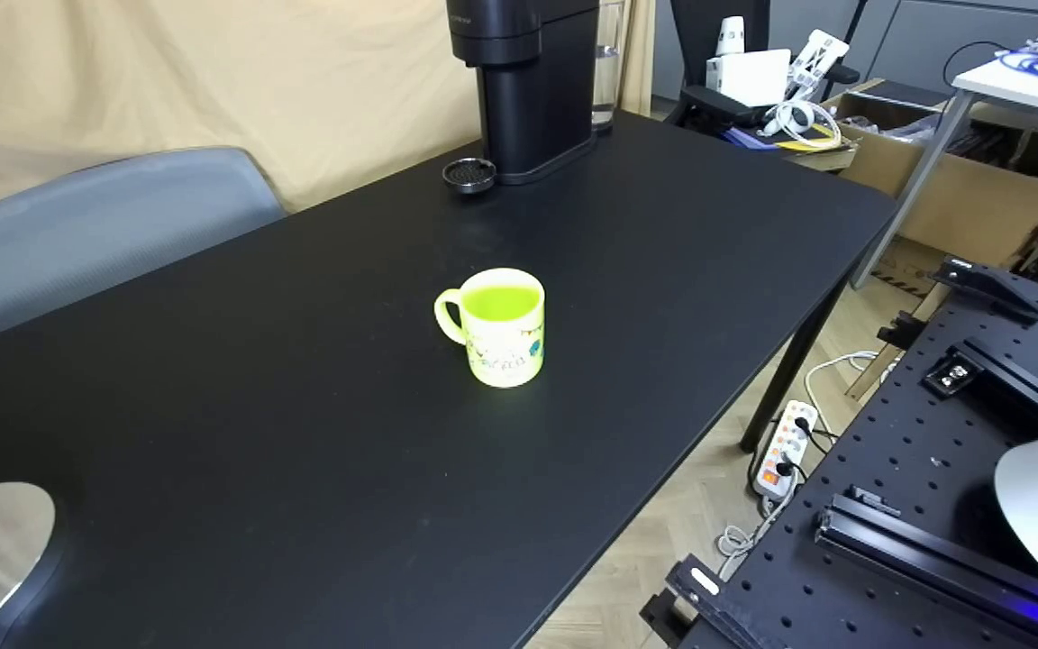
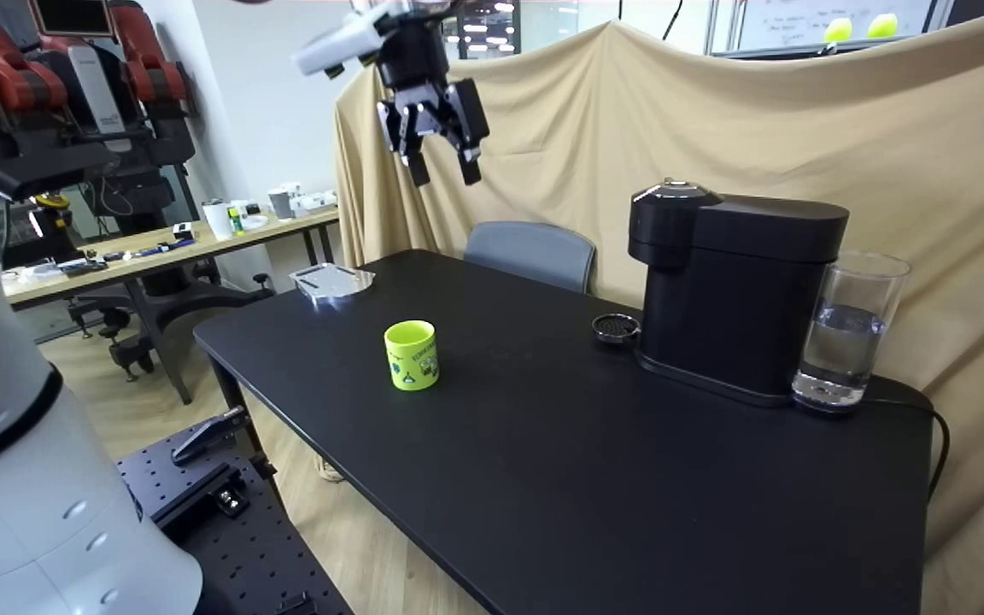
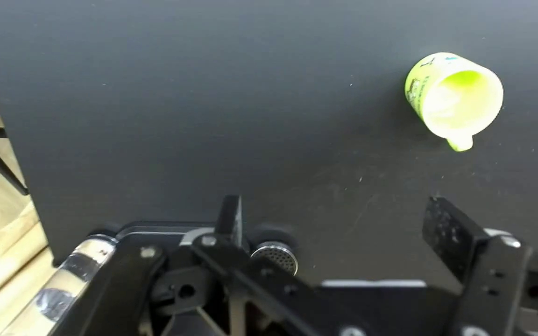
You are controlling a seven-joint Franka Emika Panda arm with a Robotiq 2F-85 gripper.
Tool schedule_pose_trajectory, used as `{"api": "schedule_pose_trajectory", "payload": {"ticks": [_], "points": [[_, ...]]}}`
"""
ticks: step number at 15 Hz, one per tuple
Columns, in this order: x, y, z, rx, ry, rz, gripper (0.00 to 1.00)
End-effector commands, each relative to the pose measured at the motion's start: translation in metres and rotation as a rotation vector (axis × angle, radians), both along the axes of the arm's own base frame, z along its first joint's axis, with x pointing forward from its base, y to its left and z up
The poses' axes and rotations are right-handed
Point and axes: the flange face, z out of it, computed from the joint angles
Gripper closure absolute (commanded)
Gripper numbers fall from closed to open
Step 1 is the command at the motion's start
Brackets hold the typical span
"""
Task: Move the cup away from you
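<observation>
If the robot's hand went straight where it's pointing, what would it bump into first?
Probably the black table: it shows ahead of the open hand in the wrist view, while the cup sits off to one side. Depth is unclear, so the coffee machine might get brushed first.

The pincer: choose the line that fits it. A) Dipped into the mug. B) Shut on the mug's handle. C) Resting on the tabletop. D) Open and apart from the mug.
D: in an exterior view the pincer hangs in the air with its jaws spread, while the lime-green mug stands away from it, upright on the black table.
</observation>
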Motion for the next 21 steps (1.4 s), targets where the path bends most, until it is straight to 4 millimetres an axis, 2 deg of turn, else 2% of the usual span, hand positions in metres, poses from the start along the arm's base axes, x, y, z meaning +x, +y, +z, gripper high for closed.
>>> {"api": "schedule_pose_trajectory", "payload": {"ticks": [1, 5, 7, 8, 9, 13, 17, 21], "points": [[0.003, 0.024, -0.058, 0.026, 0.063, 0.075, 0.0], [-0.005, 0.051, -0.113, 0.018, 0.148, 0.145, 0.0], [-0.009, 0.063, -0.132, -0.005, 0.16, 0.153, 0.0], [-0.005, 0.054, -0.12, 0.009, 0.16, 0.155, 0.0], [-0.006, 0.057, -0.127, 0.008, 0.17, 0.163, 0.0], [-0.006, 0.059, -0.129, 0.002, 0.168, 0.173, 0.0], [0.008, 0.081, -0.169, 0.029, 0.124, 0.216, 0.0], [0.021, 0.096, -0.223, 0.051, 0.113, 0.237, 0.0]]}}
